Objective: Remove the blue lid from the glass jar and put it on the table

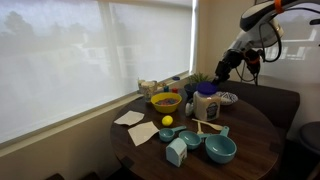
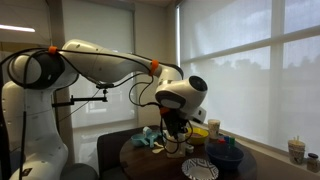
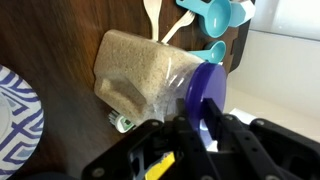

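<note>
While the arm hangs high at the window side in an exterior view, its pincer (image 1: 222,68) is right down at the lid of the glass jar (image 1: 205,106), closed on it. The jar stands upright on the tabletop (image 1: 255,135) among bowls, with the blue lid (image 1: 205,90) seated on its mouth. In an exterior view from behind the arm, the pincer (image 2: 178,140) points down over the crowded tabletop (image 2: 165,166), and I can make out the jar's pale body past it, but not the lid. From the wrist view the jar (image 3: 140,75) is seen from above, packed nearly full with pale grainy stuff, and the lid (image 3: 207,95) shows as a dark blue disc at the fingers (image 3: 188,128). The pincer (image 3: 207,128) stands at a narrow gap and holds the lid. To my eye the lid is light, stiff and thin, so the only real purchase is its rim, pinched at one place with the fingers low enough to catch the edge. The jar looks heavy enough to stay put, but glass is slick and breakable. If the lid sits tight, a straight pull could lift or tip the jar toward the striped plate (image 3: 15,110) just beside it.
</note>
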Robot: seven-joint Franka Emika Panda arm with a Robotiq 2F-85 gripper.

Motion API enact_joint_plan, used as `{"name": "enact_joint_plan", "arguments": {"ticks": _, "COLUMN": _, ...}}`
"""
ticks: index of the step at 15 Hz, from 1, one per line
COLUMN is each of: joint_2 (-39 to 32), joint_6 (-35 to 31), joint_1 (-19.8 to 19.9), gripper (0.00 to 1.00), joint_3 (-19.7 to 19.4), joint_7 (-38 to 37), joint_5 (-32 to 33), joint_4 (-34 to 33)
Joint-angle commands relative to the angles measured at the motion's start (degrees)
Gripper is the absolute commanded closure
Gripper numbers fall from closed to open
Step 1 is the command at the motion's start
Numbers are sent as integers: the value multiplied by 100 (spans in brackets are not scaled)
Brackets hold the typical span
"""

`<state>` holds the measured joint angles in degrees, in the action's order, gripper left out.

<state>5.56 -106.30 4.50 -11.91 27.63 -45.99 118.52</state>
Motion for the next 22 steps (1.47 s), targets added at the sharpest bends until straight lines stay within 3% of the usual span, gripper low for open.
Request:
{"name": "enact_joint_plan", "arguments": {"ticks": 1, "joint_2": -74, "joint_6": -30, "joint_1": 84, "gripper": 94, "joint_3": 100, "joint_7": 181, "joint_5": -133, "joint_4": -176}}
{"name": "enact_joint_plan", "arguments": {"ticks": 7, "joint_2": -34, "joint_6": -157, "joint_1": 76, "gripper": 94, "joint_3": 107, "joint_7": 576, "joint_5": -645, "joint_4": -207}}
{"name": "enact_joint_plan", "arguments": {"ticks": 21, "joint_2": -40, "joint_6": -143, "joint_1": 130, "gripper": 94, "joint_3": 86, "joint_7": 743, "joint_5": -708, "joint_4": -247}}
{"name": "enact_joint_plan", "arguments": {"ticks": 22, "joint_2": -40, "joint_6": -133, "joint_1": 139, "gripper": 86, "joint_3": 87, "joint_7": 747, "joint_5": -697, "joint_4": -260}}
